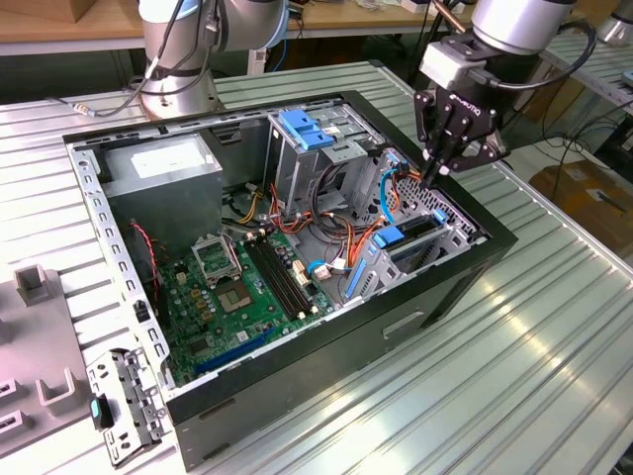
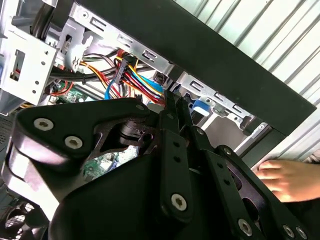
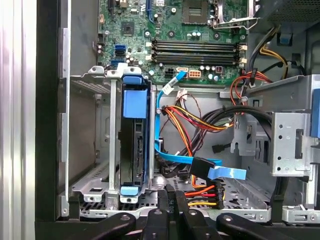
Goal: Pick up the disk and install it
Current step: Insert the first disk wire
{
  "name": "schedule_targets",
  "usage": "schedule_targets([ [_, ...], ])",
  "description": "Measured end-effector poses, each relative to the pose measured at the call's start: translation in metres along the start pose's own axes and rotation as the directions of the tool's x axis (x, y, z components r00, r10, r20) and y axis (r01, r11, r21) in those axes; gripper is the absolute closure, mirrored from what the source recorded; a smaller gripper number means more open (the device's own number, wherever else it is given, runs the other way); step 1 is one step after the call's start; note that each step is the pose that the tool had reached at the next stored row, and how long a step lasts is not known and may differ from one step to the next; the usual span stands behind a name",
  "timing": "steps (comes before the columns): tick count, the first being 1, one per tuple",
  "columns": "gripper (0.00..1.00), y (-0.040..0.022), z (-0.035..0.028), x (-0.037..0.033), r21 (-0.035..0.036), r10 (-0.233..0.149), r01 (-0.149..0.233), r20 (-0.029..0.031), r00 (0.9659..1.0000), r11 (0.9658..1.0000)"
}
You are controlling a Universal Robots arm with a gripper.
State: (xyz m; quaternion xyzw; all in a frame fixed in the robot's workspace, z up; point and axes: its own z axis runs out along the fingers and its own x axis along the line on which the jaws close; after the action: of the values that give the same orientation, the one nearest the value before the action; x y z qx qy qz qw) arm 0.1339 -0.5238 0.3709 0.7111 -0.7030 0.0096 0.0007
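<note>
An open computer case (image 1: 297,247) lies on a ribbed metal table (image 1: 554,327); the disk (image 3: 134,145), edged in blue plastic, stands on edge in a metal bay (image 3: 95,150) near the case wall. The black gripper (image 1: 432,176) hovers just above the case edge beside that bay, fingers nearly closed; a person's hand (image 2: 290,177) rests on the table outside the case.

The black metal gripper (image 2: 175,107) fills the near part of the second wrist view, its two slim fingers (image 2: 172,117) nearly closed. Beyond its tip lie a bundle of red, yellow and blue cables (image 2: 135,80), a perforated grey metal case frame (image 2: 125,42) and a small blue plastic clip (image 2: 201,106). A person's hand (image 2: 290,177) rests beside the black case wall (image 2: 215,55).
</note>
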Motion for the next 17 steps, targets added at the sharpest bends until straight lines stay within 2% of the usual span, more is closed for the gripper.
schedule_targets([
  [15,0.83,0.0003,0.0000,0.0000,0.0000,0.000,0.000,0.0000,1.0000,1.0000],
  [17,0.83,0.0020,0.0001,-0.0001,0.0000,0.002,-0.002,-0.0001,1.0000,1.0000],
])
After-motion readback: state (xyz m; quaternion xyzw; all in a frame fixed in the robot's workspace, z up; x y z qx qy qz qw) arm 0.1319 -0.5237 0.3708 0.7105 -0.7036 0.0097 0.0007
